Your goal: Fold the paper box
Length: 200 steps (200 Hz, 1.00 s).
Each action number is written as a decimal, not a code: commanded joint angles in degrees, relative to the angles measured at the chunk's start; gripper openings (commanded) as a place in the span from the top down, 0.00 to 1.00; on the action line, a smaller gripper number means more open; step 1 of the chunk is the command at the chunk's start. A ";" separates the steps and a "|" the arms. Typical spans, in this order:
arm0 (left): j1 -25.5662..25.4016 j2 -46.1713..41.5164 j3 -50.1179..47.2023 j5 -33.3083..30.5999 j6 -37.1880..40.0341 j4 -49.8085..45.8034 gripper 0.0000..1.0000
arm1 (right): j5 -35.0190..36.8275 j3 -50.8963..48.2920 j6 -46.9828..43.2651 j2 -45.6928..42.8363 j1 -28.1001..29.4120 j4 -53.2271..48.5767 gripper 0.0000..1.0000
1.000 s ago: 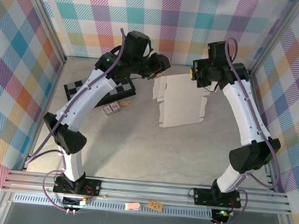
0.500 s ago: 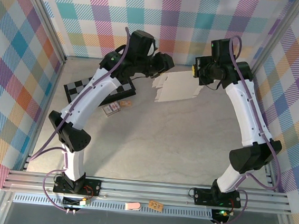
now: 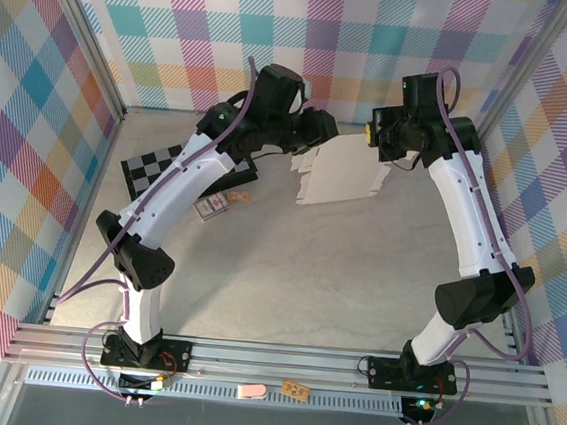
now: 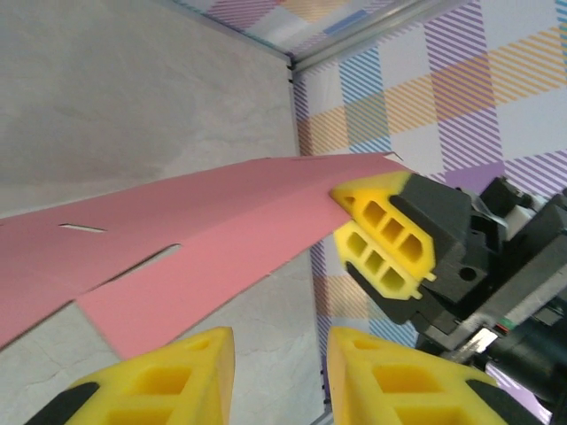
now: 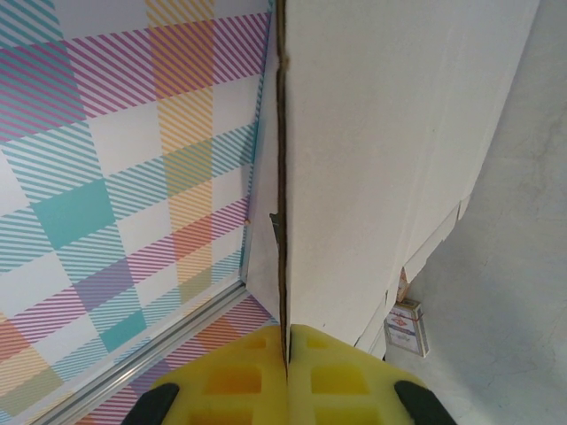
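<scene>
Nearest, a bare grey table (image 3: 287, 283), with a checkered board (image 3: 167, 169) at its left. Beyond it, both arms reach toward the far wall. The right gripper (image 5: 285, 341) has its yellow fingers pressed together on the right edge of the box (image 3: 343, 170). The box is a flat sheet, pink on one side and pale on the other, held tilted above the table. The left gripper (image 4: 279, 354) is just beside the sheet's left edge, fingers apart, nothing between them.
</scene>
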 commanded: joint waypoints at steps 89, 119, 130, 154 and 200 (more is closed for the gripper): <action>3.31 3.80 7.46 0.26 5.56 -4.26 0.64 | -1.93 0.89 0.17 -1.06 -0.69 0.21 1.00; 2.82 3.92 6.96 0.91 5.22 -2.78 0.64 | -1.94 1.07 0.20 -0.86 -0.77 0.14 1.00; 2.60 3.95 7.03 1.41 5.02 -2.83 0.64 | -1.93 1.05 0.15 -0.84 -0.75 0.08 1.00; 1.56 3.38 6.08 1.00 5.25 -4.13 0.64 | -2.10 0.97 0.28 -0.51 -0.87 0.42 1.00; 0.13 1.56 3.61 -1.05 5.52 -3.36 0.64 | -2.24 0.63 0.50 -0.09 -0.92 0.59 1.00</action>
